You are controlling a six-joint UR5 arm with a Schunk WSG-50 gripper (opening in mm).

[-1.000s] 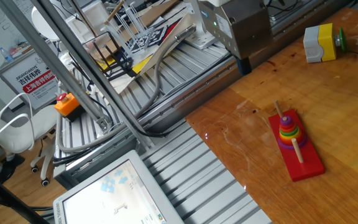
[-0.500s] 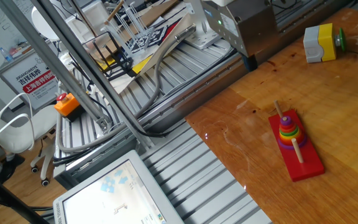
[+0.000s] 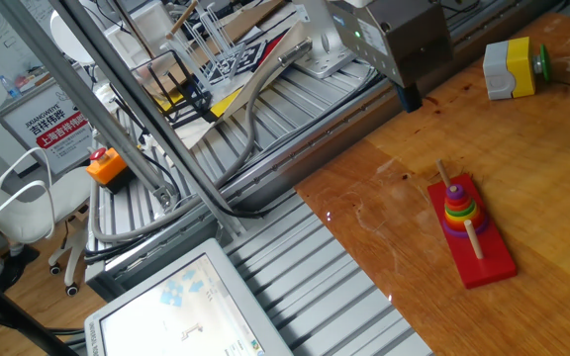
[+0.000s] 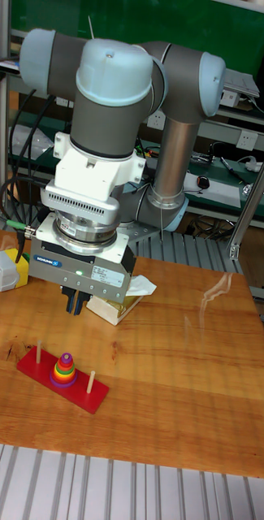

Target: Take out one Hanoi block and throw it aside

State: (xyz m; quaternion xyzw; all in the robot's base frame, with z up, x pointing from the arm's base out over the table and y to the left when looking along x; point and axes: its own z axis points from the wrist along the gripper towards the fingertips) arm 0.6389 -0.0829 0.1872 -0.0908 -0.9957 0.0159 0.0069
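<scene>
The purple Hanoi block [image 3: 454,226] lies lowest in the ring stack on the middle peg of the red peg base [image 3: 471,233], which lies on the wooden bench [image 3: 552,158] near its front edge. The gripper [image 4: 76,304] hangs above, holding nothing; whether its dark fingers are spread cannot be told. A yellow-and-grey box [image 3: 510,68] sits toward the bench's far edge.

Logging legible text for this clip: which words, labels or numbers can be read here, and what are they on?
"吉祥特殊" and "上海吉祥特殊": my best reading of the red and white sign at left; the last characters are uncertain.
Small label on the tool body: too small to read.
Monitor screen: blurred.
Nothing else legible.
</scene>
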